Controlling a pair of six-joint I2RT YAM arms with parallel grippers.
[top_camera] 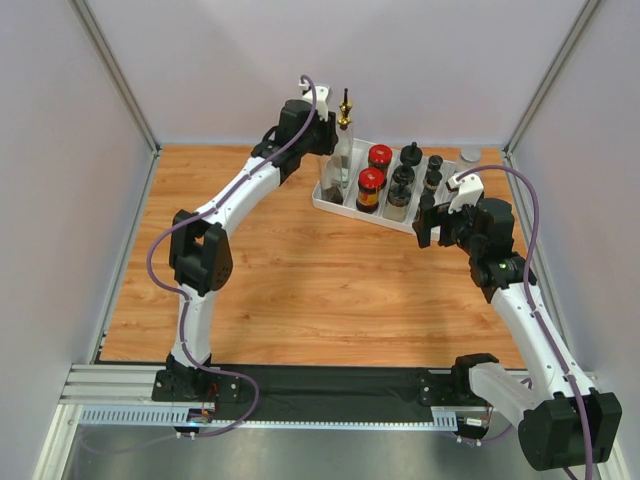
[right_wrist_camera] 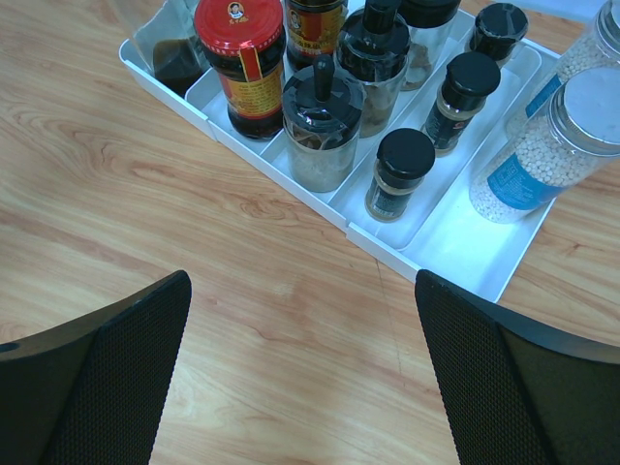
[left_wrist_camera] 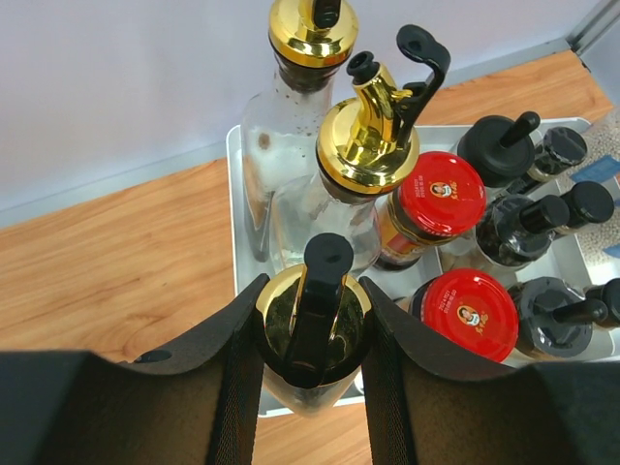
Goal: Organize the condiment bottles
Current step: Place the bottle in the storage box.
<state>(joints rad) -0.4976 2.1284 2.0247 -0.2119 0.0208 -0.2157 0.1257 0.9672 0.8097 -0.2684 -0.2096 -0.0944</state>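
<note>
1. Grip on the far left is my main worry. The left gripper (left_wrist_camera: 310,334) is pinched on the gold cap of a tall pourer bottle (left_wrist_camera: 308,291) at the near end of the white divided tray's (left_wrist_camera: 233,194) leftmost compartment (can't tell if its base is actually down on the tray floor).
2. That cap looks slick and rounded, so I'd guess the bottle could slip or swing in the fingers and tip on release.
3. Just behind it stand two more pourer bottles (left_wrist_camera: 373,145), really close. Any tilt and glass knocks glass.
4. Next over, the nearer red-lidded jar (left_wrist_camera: 465,312) is just beside the finger on that side, so opening up could nudge it.
5. In the middle columns, the black-capped jars (right_wrist_camera: 405,155) look settled.
6. The right gripper (right_wrist_camera: 300,373) is spread wide and holding nothing, over the wooden table (right_wrist_camera: 145,194) just short of the tray's near edge. Coming in low could shove the whole tray.
7. Far right, the silver-lidded shakers (right_wrist_camera: 567,136) are tall and look easy to topple.
</note>
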